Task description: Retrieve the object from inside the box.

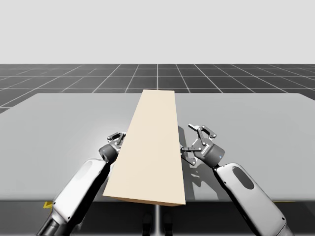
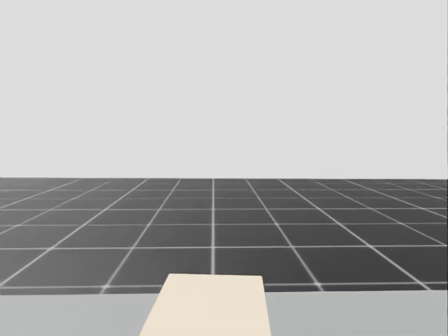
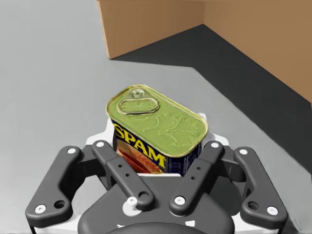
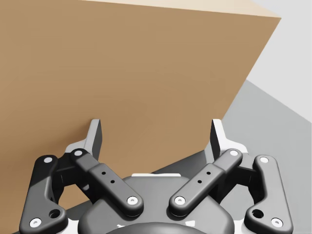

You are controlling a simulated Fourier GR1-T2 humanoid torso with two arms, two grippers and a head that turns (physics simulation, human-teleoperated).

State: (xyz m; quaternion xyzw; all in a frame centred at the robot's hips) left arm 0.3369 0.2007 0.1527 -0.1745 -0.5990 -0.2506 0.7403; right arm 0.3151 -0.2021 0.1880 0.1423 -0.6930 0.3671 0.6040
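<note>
One table [image 1: 59, 123]: grey and flat. It carries the box, and both my arms reach over its near edge.
Box [image 1: 152, 147]: a long carton with a pale top, running away from me down the middle of the table. The wrist views show brown walls, and the left one shows two of them meeting at an inner corner over a shaded patch of table.
Right gripper [image 4: 156, 134]: its fingers are spread wide with nothing between them. It faces the box's right wall from just in front, and I cannot tell whether the tips touch it.
Left gripper [image 3: 156, 136]: it sits at the box's left edge. Its fingers are narrower than the right pair and stand on two sides of the can, apparently pressing on both.
Can [image 3: 156, 122]: squat and rectangular, with blue sides and a green-gold lid with a pull ring. It is upright between my left fingers at the lit edge of the shaded patch, with the brown walls well beyond it.
Step in hand: I judge the grasp made and the can not yet drawn out.
Next move: it calls for pulling the left arm back and outward, low enough to pass under the pale top, with a steady grip. The right gripper should not nudge the wall.
</note>
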